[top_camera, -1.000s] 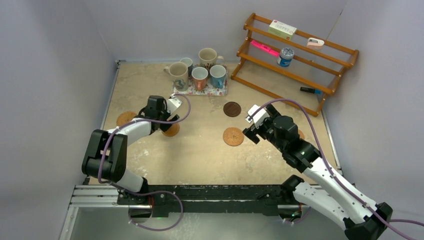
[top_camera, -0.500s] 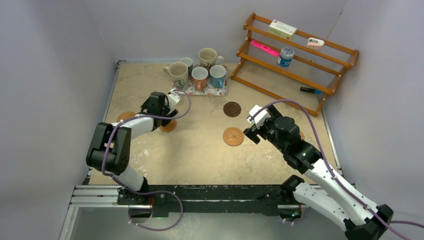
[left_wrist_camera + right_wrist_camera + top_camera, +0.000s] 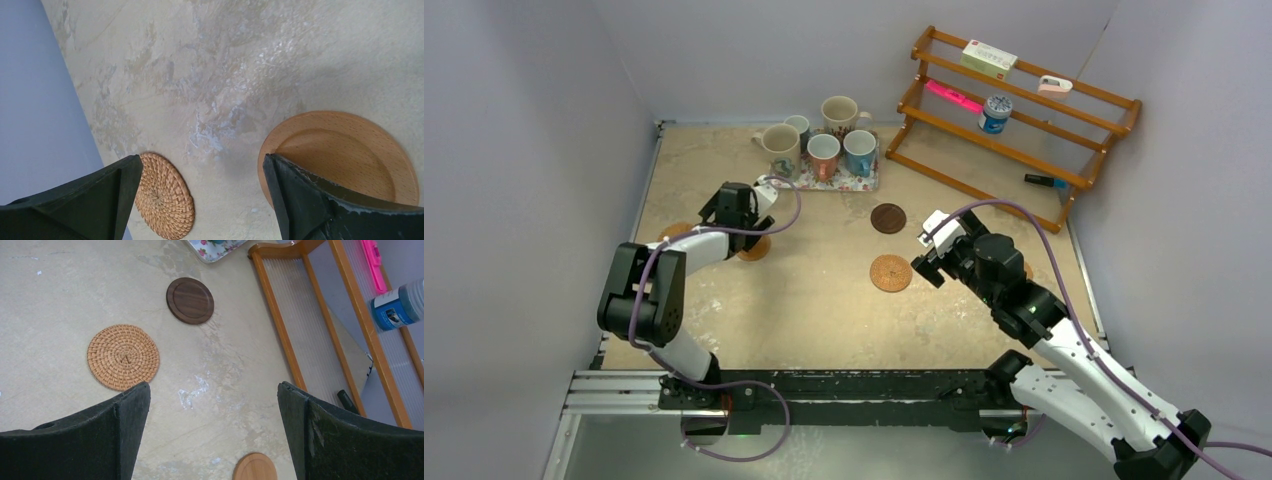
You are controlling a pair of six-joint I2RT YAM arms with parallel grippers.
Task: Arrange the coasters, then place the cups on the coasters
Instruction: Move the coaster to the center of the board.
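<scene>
L tool [image 3: 200,162] has swung left and toward the far side over the last sec. It now hangs low over the bench [image 3: 824,310], fingers wide apart, nothing between them. Wrist view: the wooden coaster [image 3: 350,150], smooth and tan, lies partly under one finger. A woven coaster [image 3: 162,202] sits beside the other finger, close to the left wall [image 3: 30,100]. From above, the visible bit of the wooden coaster shows slightly further left and far than before. Nudged along or just uncovered differently: can't tell.

R tool [image 3: 214,387] has barely shifted. Its fingers are spread and empty, and it hovers just right of the second woven coaster [image 3: 123,357]. The dark brown coaster [image 3: 190,300] lies farther back, apart from it. A tan coaster [image 3: 255,467] sits nearer, on the right.

All five mugs [image 3: 824,152] stand bunched on the floral tray [image 3: 849,184] at the far side, none on a coaster.

For the task: prob. still the arranging step, no cup moved yet. Coasters are scattered, two left, two centre, one right, w/ no row or pattern. L tool's drift reads as lining up on the wooden coaster or heading for the woven one by the wall. Either way the next grasp needs fingers down round a thin disc's edge, fiddly on a flat bench.
</scene>
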